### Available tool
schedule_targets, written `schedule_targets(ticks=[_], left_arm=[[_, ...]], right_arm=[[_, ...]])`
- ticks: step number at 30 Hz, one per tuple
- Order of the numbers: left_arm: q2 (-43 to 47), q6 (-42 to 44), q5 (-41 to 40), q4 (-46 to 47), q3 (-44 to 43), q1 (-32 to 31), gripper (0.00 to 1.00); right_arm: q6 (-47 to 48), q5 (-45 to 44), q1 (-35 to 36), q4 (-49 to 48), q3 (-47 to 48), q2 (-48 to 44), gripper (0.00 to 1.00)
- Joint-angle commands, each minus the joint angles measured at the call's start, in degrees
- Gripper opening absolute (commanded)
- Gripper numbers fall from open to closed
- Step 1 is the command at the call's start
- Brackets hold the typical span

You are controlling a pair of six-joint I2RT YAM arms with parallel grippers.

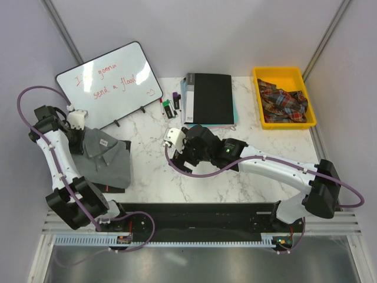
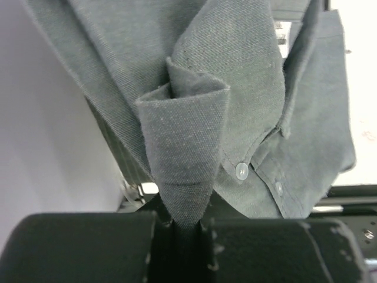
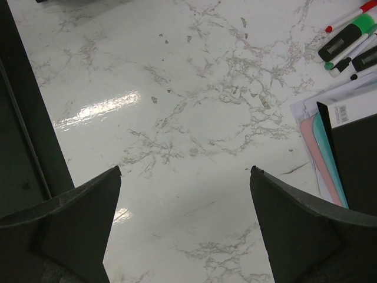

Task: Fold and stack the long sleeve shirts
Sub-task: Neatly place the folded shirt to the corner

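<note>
Marble table [image 1: 147, 177]; only left wrist view shows left gripper [image 2: 179, 227] pinching grey shirt [image 2: 247, 88]; right gripper [image 3: 184, 174] spread.

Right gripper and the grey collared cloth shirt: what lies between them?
Only bare white marble tabletop lies between the right gripper and the plain grey collared button-up shirt; the top external view shows it.
</note>
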State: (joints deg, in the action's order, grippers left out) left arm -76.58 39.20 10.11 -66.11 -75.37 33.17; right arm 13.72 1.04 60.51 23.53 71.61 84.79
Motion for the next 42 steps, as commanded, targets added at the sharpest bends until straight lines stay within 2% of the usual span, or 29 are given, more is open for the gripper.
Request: schedule_targets(ticks=[1,12,13,15,16,21,22,27,28,29,30,31,33,36,37,39,40,42], left_arm=[[-0.5,7.8,2.3,10.4,3.1,2.8,0.02],[-6.2,10.0,2.0,22.0,7.3,8.3,0.02],[-7.1,10.0,1.8,22.1,7.4,8.6,0.04],[-7.9,9.1,2.1,22.3,7.1,9.7,0.16],[-8.5,8.7,2.4,22.3,6.9,10.2,0.30],[-7.4,8.4,2.1,21.3,6.9,11.5,0.55],[-6.7,8.5,2.2,20.9,7.0,11.5,0.63],[-0.2,10.0,7.9,14.8,4.5,11.2,0.75],[0.5,9.9,8.5,11.9,3.7,11.0,0.87],[0.9,10.5,9.4,10.1,1.8,10.3,0.90],[1.3,10.6,10.9,7.9,0.9,9.9,0.98],[1.4,10.4,11.6,5.0,0.1,9.4,0.99],[1.8,10.1,12.5,2.4,-2.1,6.1,0.99],[3.3,5.4,10.1,1.3,-4.2,-2.7,0.99],[3.8,4.0,10.4,1.3,-6.1,-7.5,0.99],[3.5,-0.8,11.1,1.4,-8.8,-12.7,0.99],[1.8,-2.5,11.6,1.4,-12.5,-17.5,0.99],[-1.5,-8.9,13.4,1.4,-17.3,-21.9,0.99]], right_arm=[[0.0,-0.2,-0.3,0.0,0.5,-0.2,0.98],[-0.3,0.5,-0.3,0.7,1.2,0.9,0.98],[-0.3,0.5,-0.3,0.7,1.3,0.9,0.98],[-0.2,0.4,-0.4,0.9,1.7,0.9,0.98],[-0.1,0.4,-0.3,1.0,1.7,0.9,0.98],[0.0,0.3,-0.7,1.2,1.9,0.8,0.98],[0.0,0.4,-0.8,1.3,1.9,0.7,0.98],[-0.4,0.5,-1.7,1.3,2.0,0.1,0.98],[-0.5,0.8,-2.0,1.3,2.0,0.0,0.98],[-0.8,1.1,-2.8,1.3,2.0,-0.3,0.98],[-1.2,1.4,-3.2,1.5,2.0,-0.6,0.98],[-1.6,1.5,-3.7,1.4,1.8,-0.8,0.98],[-2.2,2.6,-5.4,1.5,1.3,-1.5,0.98],[-3.7,3.5,-8.6,1.6,0.6,-3.0,0.98],[-4.6,4.2,-9.6,1.7,0.1,-3.4,0.98],[-5.4,5.7,-13.1,1.7,-0.4,-5.2,0.98],[-5.8,6.1,-14.5,1.6,-0.9,-5.9,0.98],[-7.5,7.6,-19.7,1.4,-1.6,-7.9,0.98]])
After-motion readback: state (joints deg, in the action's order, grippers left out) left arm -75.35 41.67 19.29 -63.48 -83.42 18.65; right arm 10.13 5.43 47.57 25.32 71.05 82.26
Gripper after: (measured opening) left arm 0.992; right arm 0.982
